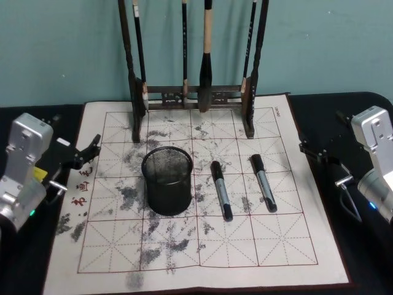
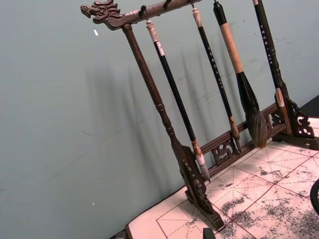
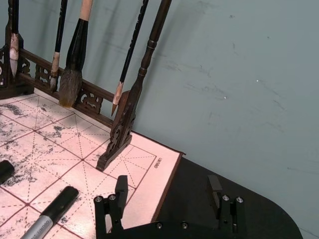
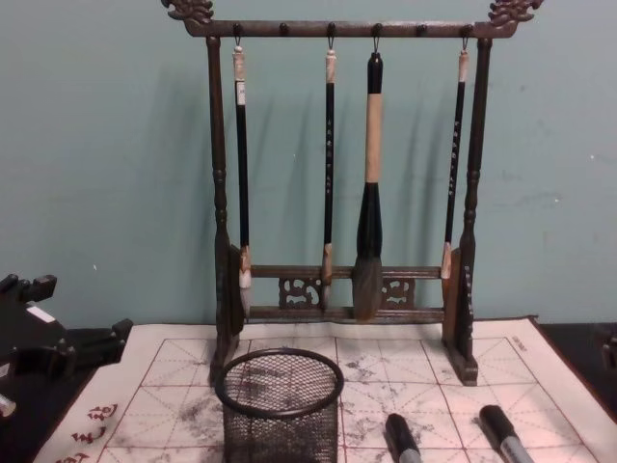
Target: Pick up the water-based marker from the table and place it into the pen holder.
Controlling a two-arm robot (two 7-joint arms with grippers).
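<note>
1. Surface: dark table carrying a white mat printed with a reddish grid. The mat is blotched with grey-black ink stains, heaviest around its middle and left. Red characters run along its left margin.
2. Room: a plain teal wall stands close behind the table.
3. Count, pen holder: one. It is a black wire-mesh cup, upright on the mat, a little left of centre.
4. Count, markers: two, alike, each with a grey barrel and black ends. The nearer marker lies flat just right of the pen holder, not touching it. The outer marker lies beside it farther right, roughly parallel and apart. Which one the task means cannot be told.
5. Count, brush rack: one, of dark wood, standing at the mat's far edge behind the cup.
6. Count, brushes: four, hanging from the rack's top bar. The third from the left is the thickest.
7. Left gripper: over the mat's left edge, left of the pen holder. Jaws are spread apart with nothing held.
8. Right gripper: over the dark tabletop by the mat's right edge, right of the markers. Fingers are wide apart and nothing is between them.
</note>
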